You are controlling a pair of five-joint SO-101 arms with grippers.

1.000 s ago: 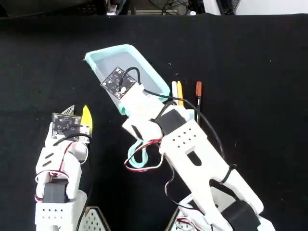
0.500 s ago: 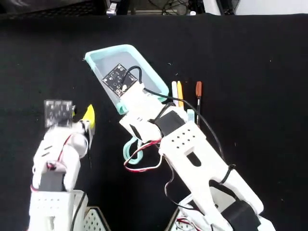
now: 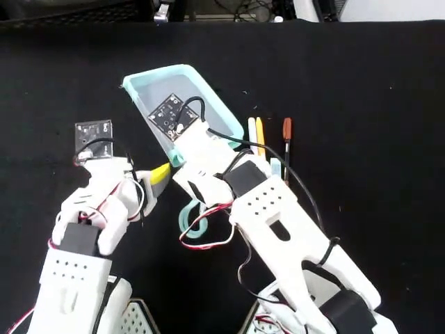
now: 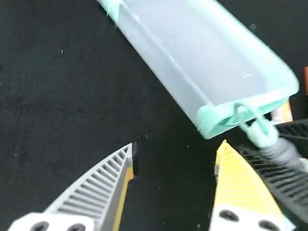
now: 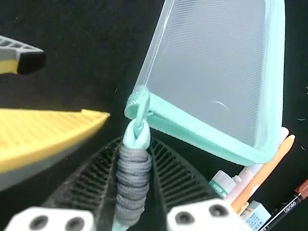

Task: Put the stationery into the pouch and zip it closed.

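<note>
The translucent pouch (image 3: pixel 161 87) with mint-green zip edging has its near end held up off the black tabletop (image 3: pixel 361 83), slanted away from the arms. Its near corner carries a grey wrapped pull cord (image 5: pixel 134 178) ending in a mint-green loop.

The right arm stretches diagonally over the tabletop to that corner. The right pincer (image 5: pixel 137 144) is closed on the pull cord, its black ribbed fingers clamped either side.

A white, a yellow and a red-brown pen (image 3: pixel 259 132) lie side by side just beside the pouch, partly under the right arm.

The left arm is bent toward the same pouch corner. The left pincer (image 4: pixel 176 147) is open, its yellow finger (image 4: pixel 240 183) near the corner and its grey finger (image 4: pixel 101 192) well apart from it, holding nothing.

One second ago the left pincer pointed away from the arm bases, clear of the pouch; it has since swung toward the corner. The pouch and right arm are unchanged.

The right wrist view shows the clamp on the pull cord; in the high view the wrist covers that spot.
</note>
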